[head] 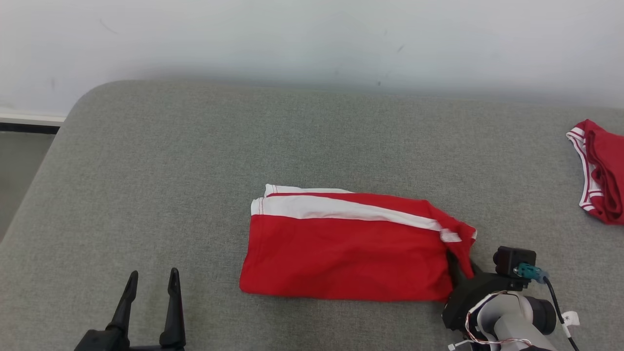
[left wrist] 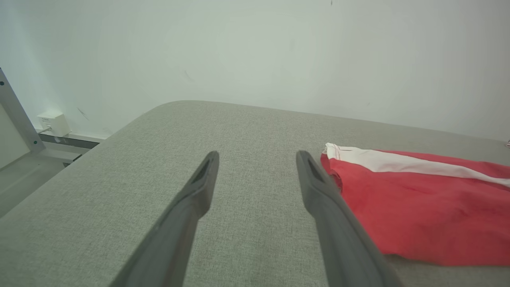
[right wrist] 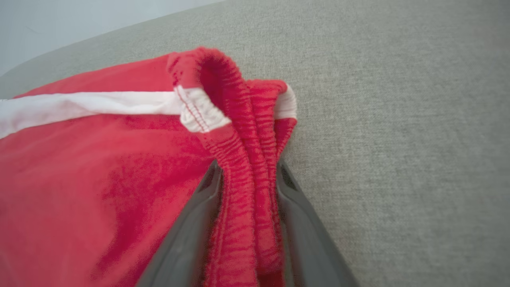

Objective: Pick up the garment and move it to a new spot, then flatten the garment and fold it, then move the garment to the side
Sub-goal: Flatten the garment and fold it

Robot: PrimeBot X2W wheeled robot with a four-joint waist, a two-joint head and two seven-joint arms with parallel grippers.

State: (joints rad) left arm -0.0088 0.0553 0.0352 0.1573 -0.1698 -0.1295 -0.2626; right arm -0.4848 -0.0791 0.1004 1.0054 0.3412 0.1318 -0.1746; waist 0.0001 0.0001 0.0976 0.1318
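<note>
Right gripper [right wrist: 248,165] seemingly clamps the bunched elastic waistband [right wrist: 235,131] of the folded red, white-striped garment [head: 341,258]; left gripper [head: 153,274] stands apart.

soft, even, bright light lies on the grey woven fabric surface [head: 170,161], with a thin faint shadow under the near edge of the folded red cloth garment with a white stripe [head: 341,258]. the pale wall [head: 312,39] dims to a grey band above the surface. close to the right wrist camera the right gripper's [right wrist: 247,173] long dark fingers [right wrist: 187,243] blur, and the left wrist view bows the surface's far edge.
</note>
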